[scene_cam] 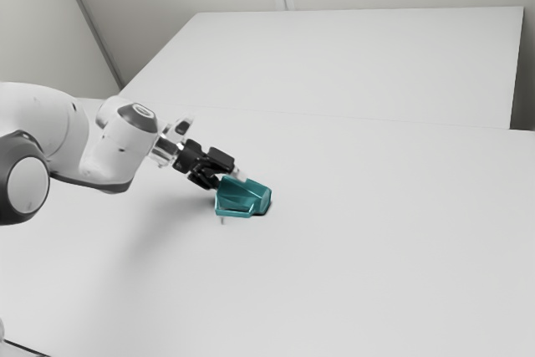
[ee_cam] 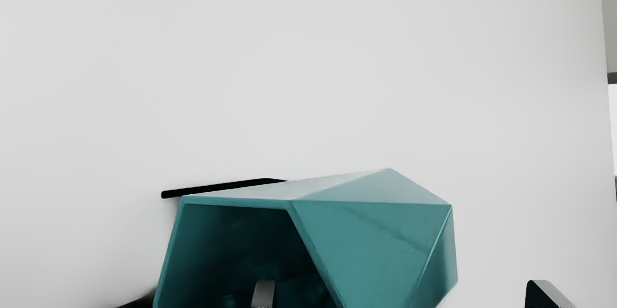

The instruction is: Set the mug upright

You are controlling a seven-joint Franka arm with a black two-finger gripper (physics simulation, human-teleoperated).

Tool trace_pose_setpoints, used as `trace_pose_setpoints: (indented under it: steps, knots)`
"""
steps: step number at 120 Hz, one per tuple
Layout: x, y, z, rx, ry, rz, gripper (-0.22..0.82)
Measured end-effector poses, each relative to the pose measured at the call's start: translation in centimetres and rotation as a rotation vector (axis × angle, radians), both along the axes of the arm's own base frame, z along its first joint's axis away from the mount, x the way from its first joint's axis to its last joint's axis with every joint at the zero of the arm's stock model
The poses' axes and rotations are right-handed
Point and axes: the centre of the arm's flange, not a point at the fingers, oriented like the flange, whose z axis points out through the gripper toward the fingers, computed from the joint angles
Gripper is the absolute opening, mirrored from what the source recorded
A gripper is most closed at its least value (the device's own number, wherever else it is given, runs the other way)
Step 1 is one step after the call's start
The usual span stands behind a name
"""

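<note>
The teal faceted mug lies tipped on its side on the white table. My gripper is at its upper side, on the side toward the arm. In the wrist view the mug shows its dark open mouth, and my gripper stands open, fingers wide apart. One fingertip overlaps the dark mouth; the other is outside the mug, with a gap from its faceted wall. The lower part of the mug is cut off there, and I cannot make out a handle.
The white table extends around the mug. Behind it stands a pale raised panel or surface. A black strip runs beside the mug's rim in the wrist view; I cannot tell whether it is a shadow or an object.
</note>
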Motion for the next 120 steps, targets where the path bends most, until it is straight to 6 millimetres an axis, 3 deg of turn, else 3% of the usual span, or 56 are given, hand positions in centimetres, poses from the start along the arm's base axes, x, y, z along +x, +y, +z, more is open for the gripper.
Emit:
trace_pose_setpoints:
  steps: [26,50,120]
  knots:
    - [0.5,-0.2,0.6,-0.002,-0.015,0.006,0.25]
    - [0.6,-0.3,0.6,0.001,-0.012,0.009,0.05]
    - [0.9,-0.8,1.3,0.020,-0.015,0.021,-0.14]
